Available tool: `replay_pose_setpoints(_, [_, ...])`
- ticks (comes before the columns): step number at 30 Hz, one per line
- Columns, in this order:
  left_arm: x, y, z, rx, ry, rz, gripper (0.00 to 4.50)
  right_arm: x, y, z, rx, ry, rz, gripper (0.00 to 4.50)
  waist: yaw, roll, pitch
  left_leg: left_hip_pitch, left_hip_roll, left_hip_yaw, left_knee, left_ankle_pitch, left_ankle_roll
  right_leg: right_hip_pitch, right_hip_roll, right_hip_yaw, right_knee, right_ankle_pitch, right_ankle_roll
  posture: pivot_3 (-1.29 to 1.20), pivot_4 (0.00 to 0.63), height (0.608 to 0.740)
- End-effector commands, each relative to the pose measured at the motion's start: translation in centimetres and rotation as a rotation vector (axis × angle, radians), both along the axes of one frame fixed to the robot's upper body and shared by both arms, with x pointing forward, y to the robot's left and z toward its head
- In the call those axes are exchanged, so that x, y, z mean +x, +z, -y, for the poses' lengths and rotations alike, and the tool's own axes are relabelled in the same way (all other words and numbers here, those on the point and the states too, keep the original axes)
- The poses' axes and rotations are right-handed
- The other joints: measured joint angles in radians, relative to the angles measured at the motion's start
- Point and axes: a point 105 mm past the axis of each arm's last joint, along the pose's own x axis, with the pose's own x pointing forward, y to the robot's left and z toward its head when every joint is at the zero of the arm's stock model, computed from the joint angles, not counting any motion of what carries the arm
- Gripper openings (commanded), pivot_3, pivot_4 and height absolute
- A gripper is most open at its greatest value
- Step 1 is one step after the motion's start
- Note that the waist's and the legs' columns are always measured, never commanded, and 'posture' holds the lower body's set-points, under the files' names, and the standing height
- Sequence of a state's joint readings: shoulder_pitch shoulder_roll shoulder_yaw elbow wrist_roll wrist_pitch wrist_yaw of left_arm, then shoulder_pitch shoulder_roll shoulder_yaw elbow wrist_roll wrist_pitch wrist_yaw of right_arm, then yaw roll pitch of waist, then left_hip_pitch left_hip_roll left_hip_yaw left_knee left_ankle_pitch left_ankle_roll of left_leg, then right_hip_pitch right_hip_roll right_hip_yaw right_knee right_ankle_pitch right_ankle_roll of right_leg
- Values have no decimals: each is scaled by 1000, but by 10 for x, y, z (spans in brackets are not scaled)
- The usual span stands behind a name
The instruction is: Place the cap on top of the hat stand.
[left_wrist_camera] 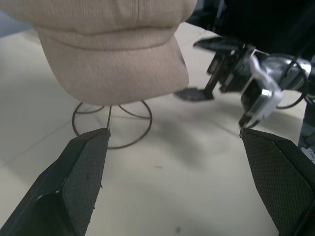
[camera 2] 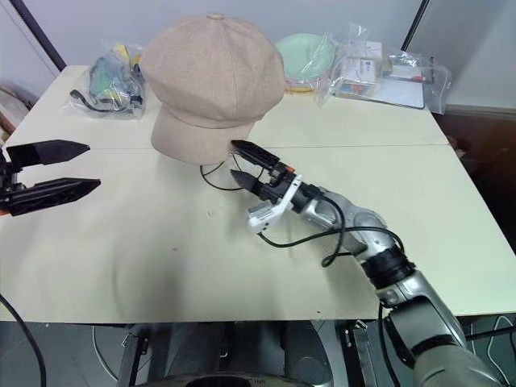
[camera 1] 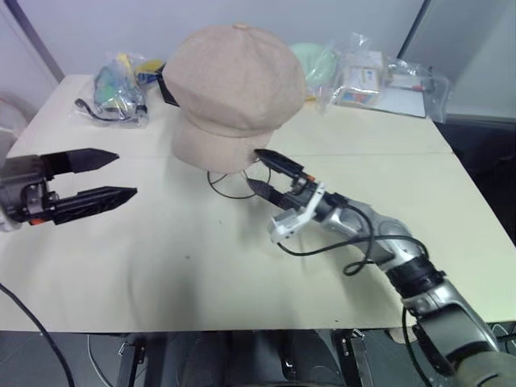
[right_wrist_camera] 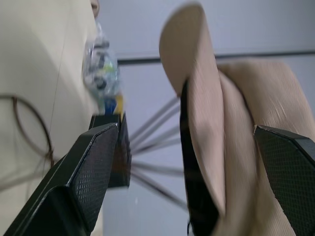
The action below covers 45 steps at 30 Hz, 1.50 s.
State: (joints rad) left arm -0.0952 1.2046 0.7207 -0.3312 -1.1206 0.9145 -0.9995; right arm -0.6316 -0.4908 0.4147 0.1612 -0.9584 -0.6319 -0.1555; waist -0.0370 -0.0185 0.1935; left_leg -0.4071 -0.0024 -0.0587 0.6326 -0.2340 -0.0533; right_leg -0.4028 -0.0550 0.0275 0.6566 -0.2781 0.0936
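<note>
Reaching under the cap's brim, right gripper (camera 1: 264, 170) spread wide, holding nothing.
Upper finger touches or nearly touches the brim edge, lower one over the wire ring base. Left gripper (camera 1: 117, 176) also spread, empty, well apart at the table's left. Beige cap (camera 1: 234, 93) sits on the hat stand (left_wrist_camera: 112, 125), covering its head form, on the cream table (camera 1: 201, 258). Bagged items (camera 1: 121, 85) at the far edge.

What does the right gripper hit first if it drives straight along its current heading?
Most likely the cap: the right gripper, jaws open, points up at its lower rim, with the hat stand wires just behind. The rim already sits between the fingers, though depth is unclear.
</note>
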Motion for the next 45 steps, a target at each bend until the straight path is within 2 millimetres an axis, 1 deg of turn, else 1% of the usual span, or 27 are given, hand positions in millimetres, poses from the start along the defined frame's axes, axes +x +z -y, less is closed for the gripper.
replay_pose_setpoints(1, [2,8,-1,-2,8,34,4427,6,14,-13,42,6,71,4500,-6,0,0,0,0,0,0,0,0,0,0,0,0,0,0,0,150,740])
replay_pose_setpoints(4, [3,8,-2,1,12,40,4427,10,18,-21,63,7,89,4500,-10,-1,0,0,0,0,0,0,0,-1,0,0,2,0,0,0,150,740])
replay_pose_setpoints(8, [2,8,-2,0,14,41,4427,12,26,-24,96,-1,109,4500,-10,-1,0,0,0,0,0,0,0,-3,0,1,5,-1,-1,0,150,740])
replay_pose_setpoints(9, [2,8,-2,0,14,40,4478,12,28,-25,105,0,114,4249,-9,-1,0,0,0,0,0,0,0,-3,0,1,5,-1,-1,0,150,740])
replay_pose_setpoints(11, [2,6,-2,-1,14,40,4500,12,31,-25,115,5,121,3667,-8,-1,0,0,0,0,0,0,0,-3,0,1,5,-1,-1,0,150,740])
replay_pose_setpoints(12, [2,6,-2,-1,12,39,4500,11,32,-26,115,11,127,3213,-8,-1,0,0,0,0,0,0,0,-3,0,1,5,-1,-1,0,150,740])
replay_pose_setpoints(15, [3,5,-2,-1,12,41,4500,8,32,-26,116,26,141,1652,-9,-1,0,0,0,0,0,0,-1,-3,0,1,6,-1,-1,0,150,740])
replay_pose_setpoints(16, [3,5,-2,-2,12,42,4500,7,34,-25,123,28,148,1031,-9,-1,0,0,0,0,0,0,-1,-3,0,1,6,-1,-1,0,150,740])
replay_pose_setpoints(18, [4,5,-3,-4,14,43,4500,5,39,-22,150,35,164,133,-9,-1,0,0,0,0,0,0,-1,-3,0,1,6,-1,-1,0,150,740])
replay_pose_setpoints(19, [4,4,-3,-3,16,44,4500,2,45,-20,171,47,175,55,-9,-1,0,0,0,0,0,0,-1,-3,0,1,6,-1,-1,0,150,740])
replay_pose_setpoints(22, [4,3,-3,-4,17,45,4500,-8,57,-16,202,109,201,55,-9,-1,0,0,0,0,0,0,-1,-3,0,1,6,-1,-1,0,150,740])
replay_pose_setpoints(27, [5,2,-3,-9,17,50,4500,-25,75,-11,225,256,184,55,-9,-1,0,0,0,0,0,0,-1,-3,0,1,6,-1,-1,0,150,740])
replay_pose_setpoints(29, [5,2,-3,-10,18,53,4500,-29,87,-7,265,306,162,55,-10,-1,0,0,0,0,0,0,-1,-3,0,1,6,-1,-1,0,150,740])
replay_pose_setpoints(31, [5,2,-3,-11,20,56,4500,-29,99,-2,317,342,131,55,-12,-1,0,0,0,0,0,0,-1,-3,0,1,6,-1,-1,0,150,740])
replay_pose_setpoints(33, [4,2,-3,-11,21,59,4500,-25,105,1,341,362,94,55,-12,-1,0,0,1,0,0,0,-1,-3,0,1,6,-1,-1,0,150,740])
replay_pose_setpoints(37, [3,2,-3,-10,24,66,4500,-7,103,5,320,351,38,55,-11,-1,0,1,1,0,0,0,-1,-3,0,1,6,-1,-1,0,150,740])
replay_pose_setpoints(41, [3,4,-4,-11,33,75,4500,18,92,5,273,319,-47,55,-10,-2,1,1,0,0,0,0,-1,-3,0,1,6,-1,-2,0,150,740])
replay_pose_setpoints(43, [3,5,-5,-11,37,79,4500,25,87,4,259,318,-75,55,-13,-2,1,1,0,0,0,0,-1,-3,0,1,6,-1,-2,0,150,740])
replay_pose_setpoints(45, [3,6,-5,-9,41,84,4500,26,79,-1,226,338,-94,55,-13,-2,1,1,0,0,-1,0,-1,-3,0,1,6,-1,-2,0,150,740])
